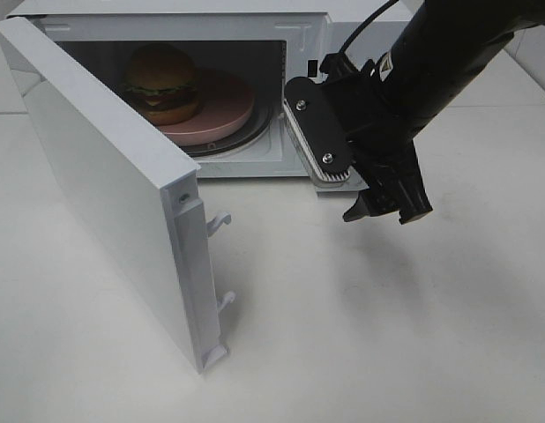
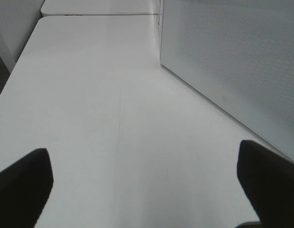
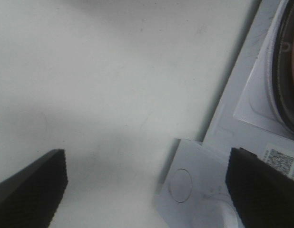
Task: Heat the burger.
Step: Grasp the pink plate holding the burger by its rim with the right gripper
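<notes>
Showing burger (image 1: pixel 162 84) inside microwave (image 1: pixel 299 26), well apart from right claw (image 1: pixel 384 211).
Claw gaping, empty; arm (image 1: pixel 449 53) slants down over the tabletop (image 1: pixel 343 335).

— What does the right arm (image 1: pixel 449 53) look like?
— Black all over, a thick matte tube. A thin black cable (image 1: pixel 371 22) curves off its far side
— And on the wrist?
— A black plate (image 1: pixel 318 132) with rounded ends and two bright silver screws (image 1: pixel 302 105), one near each end. A pale ribbed housing (image 1: pixel 332 176) shows along its near edge
— The right gripper (image 1: pixel 385 210)?
— Black and blocky, with short tapering tips. In the right wrist view its fingers (image 3: pixel 30 190) carry fine ribbing
— The left gripper (image 2: pixel 142 152)?
— Only two finger ends show, in the left wrist view: plain black, blunt, rounded corners, no texture I can make out
</notes>
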Controlling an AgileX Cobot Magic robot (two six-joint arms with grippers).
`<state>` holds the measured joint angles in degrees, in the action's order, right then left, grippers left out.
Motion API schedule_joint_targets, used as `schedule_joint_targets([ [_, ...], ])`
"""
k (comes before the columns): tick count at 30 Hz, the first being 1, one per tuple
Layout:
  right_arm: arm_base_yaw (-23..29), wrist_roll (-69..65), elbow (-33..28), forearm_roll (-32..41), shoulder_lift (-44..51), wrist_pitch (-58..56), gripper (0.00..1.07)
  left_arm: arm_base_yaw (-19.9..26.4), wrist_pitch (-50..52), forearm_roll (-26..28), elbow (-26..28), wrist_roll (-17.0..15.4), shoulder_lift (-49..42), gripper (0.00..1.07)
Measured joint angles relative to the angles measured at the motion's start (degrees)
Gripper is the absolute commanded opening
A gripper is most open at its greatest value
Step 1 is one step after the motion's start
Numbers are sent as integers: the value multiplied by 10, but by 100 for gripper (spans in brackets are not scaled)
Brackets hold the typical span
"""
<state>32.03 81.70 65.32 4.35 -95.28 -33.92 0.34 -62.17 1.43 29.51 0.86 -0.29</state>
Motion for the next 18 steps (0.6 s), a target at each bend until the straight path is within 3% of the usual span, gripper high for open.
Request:
schedule_joint_targets([
  [11,21,-16,0,-33,0,72,87,0,0,0,0,0,0,98],
  [18,25,-35,41,-44,-29,87,86,0,0,0,0,0,0,98],
])
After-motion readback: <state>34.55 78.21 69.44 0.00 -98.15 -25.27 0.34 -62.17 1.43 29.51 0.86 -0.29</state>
